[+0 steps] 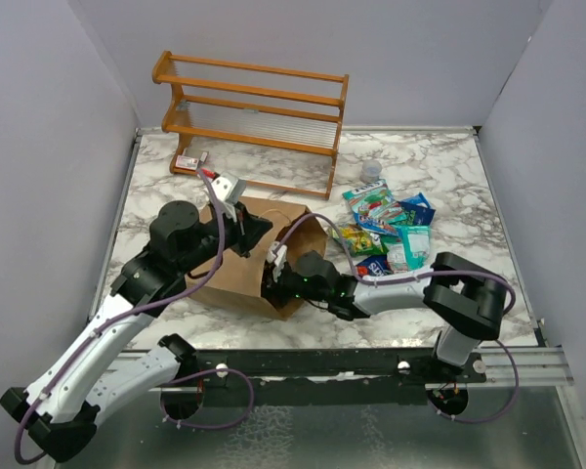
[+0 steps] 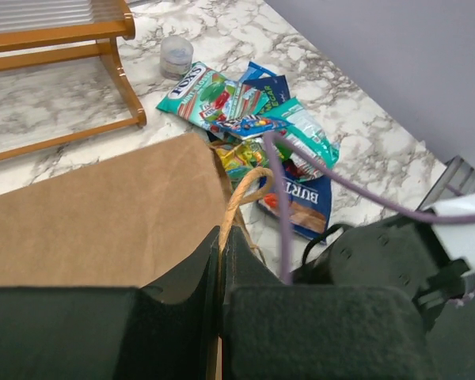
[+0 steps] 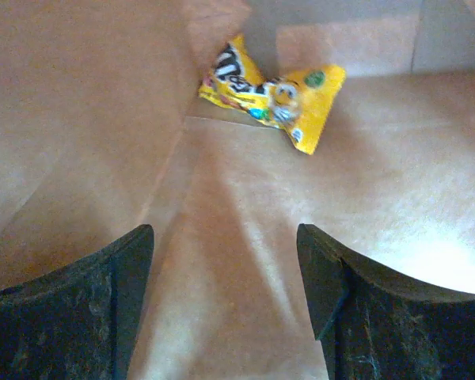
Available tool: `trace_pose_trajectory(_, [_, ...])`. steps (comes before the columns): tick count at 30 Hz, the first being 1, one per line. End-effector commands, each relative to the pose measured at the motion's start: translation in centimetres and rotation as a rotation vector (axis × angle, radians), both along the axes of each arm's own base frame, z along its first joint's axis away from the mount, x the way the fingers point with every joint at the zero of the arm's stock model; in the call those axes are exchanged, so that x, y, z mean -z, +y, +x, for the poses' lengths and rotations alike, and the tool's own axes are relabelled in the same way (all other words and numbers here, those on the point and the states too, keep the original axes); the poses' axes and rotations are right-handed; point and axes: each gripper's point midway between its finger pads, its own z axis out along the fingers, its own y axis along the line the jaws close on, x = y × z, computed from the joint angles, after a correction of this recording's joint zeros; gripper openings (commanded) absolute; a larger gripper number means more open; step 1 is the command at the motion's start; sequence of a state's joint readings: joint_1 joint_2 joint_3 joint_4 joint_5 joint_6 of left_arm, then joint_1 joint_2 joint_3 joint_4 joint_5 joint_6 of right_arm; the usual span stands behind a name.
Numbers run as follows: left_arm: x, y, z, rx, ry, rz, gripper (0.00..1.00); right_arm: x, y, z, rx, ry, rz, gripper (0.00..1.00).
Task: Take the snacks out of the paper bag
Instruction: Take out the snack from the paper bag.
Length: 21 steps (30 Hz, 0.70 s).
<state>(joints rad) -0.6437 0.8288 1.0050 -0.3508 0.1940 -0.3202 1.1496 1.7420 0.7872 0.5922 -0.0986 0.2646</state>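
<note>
Right wrist view, inside the paper bag (image 1: 236, 264). The bag lay on its side on the marble table (image 1: 469, 176), mouth towards your right arm. Your left gripper (image 2: 220, 317) was clenched on a twisted handle at the upper rim of the mouth, holding the opening up. Your right gripper (image 3: 223, 233) was inside the bag, its jaws spread wide with nothing between them.

One yellow packet (image 3: 273, 91) lay at the far end of the bag floor, against the back fold and well ahead of your fingertips. The other snacks (image 1: 391, 225) lay heaped on the table to the right of the bag.

Handling, as a judgement: the packet looked light, soft and glossy, so it would likely skate on the smooth paper if nudged. You would do best to close across its crimped end or narrow waist, not press down on its flat face. The bag wall was thin and would buckle under a push.
</note>
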Motion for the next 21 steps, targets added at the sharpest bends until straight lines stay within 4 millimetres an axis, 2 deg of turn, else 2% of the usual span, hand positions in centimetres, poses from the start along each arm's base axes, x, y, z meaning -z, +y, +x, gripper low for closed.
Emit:
trace_pose_trajectory(1, [-0.7,1.2,-1.9,0.065,-0.164,0.032,0.00,-1.9,-0.9,-1.9,-0.334,-0.465,-0.043,0.73])
trace_pose_trajectory(5, [-1.3,1.8,-3.6,0.087,-0.229,-0.017,0.00,-2.5,-1.1,-2.0,-0.424,-0.698,-0.074,0.69])
trace_pose_trajectory(8, [-1.3,1.7,-4.4,0.117,-0.237,-0.040,0.00,-2.3,-0.2,-3.4,-0.495,-0.830,-0.068,0.63])
trace_pose_trajectory(9, [-1.2,1.6,-4.5,0.128,-0.235,-0.039,0.00,-2.2,0.6,-4.5,-0.519,-0.873,-0.063,0.62])
trace_pose_trajectory(12, [-1.0,1.5,-4.4,0.135,-0.238,-0.025,0.00,-2.3,3.2,-6.0,-0.513,-0.974,-0.051,0.59])
trace_pose_trajectory(17, [-0.7,1.6,-4.9,0.148,-0.233,-0.016,0.00,-3.0,9.0,-6.4,-0.427,-1.020,-0.023,0.55])
trace_pose_trajectory(21, [-0.6,2.3,-5.7,0.142,-0.235,-0.027,0.00,-3.1,11.6,-5.2,-0.348,-1.007,-0.021,0.52])
